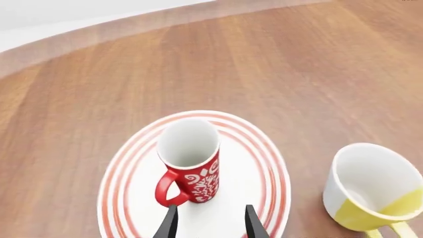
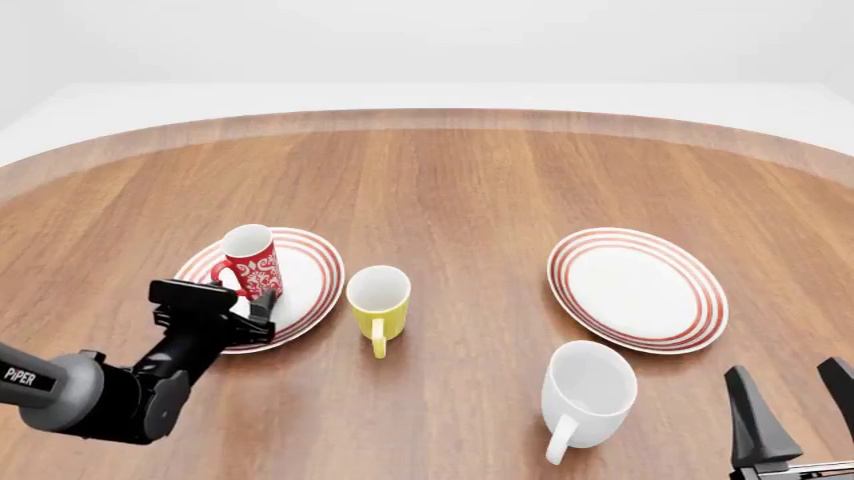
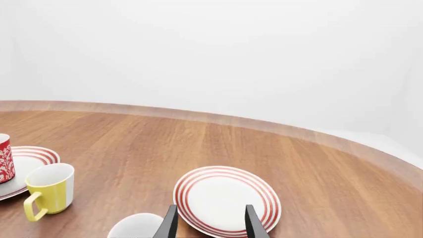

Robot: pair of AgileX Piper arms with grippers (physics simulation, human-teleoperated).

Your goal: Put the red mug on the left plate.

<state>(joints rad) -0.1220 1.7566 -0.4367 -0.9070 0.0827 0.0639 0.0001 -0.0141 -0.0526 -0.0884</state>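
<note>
The red mug [image 1: 191, 166] with white swirls stands upright on the left plate [image 1: 254, 173], its handle toward my left gripper [image 1: 210, 223]. That gripper is open and empty, its fingers apart just short of the mug. In the front view the red mug [image 2: 250, 262] sits around the middle of the left plate [image 2: 310, 272], with the left gripper [image 2: 260, 305] close beside it. My right gripper [image 2: 794, 400] is open and empty at the table's near right; it also shows in the right wrist view [image 3: 210, 223]. The red mug's edge shows there too [image 3: 5, 158].
A yellow mug [image 2: 378, 303] stands just right of the left plate, also in the left wrist view [image 1: 373, 191]. A bigger white mug [image 2: 585, 395] stands near the front right. The second ringed plate [image 2: 638, 288] lies at the right, ahead of the right gripper [image 3: 227, 198].
</note>
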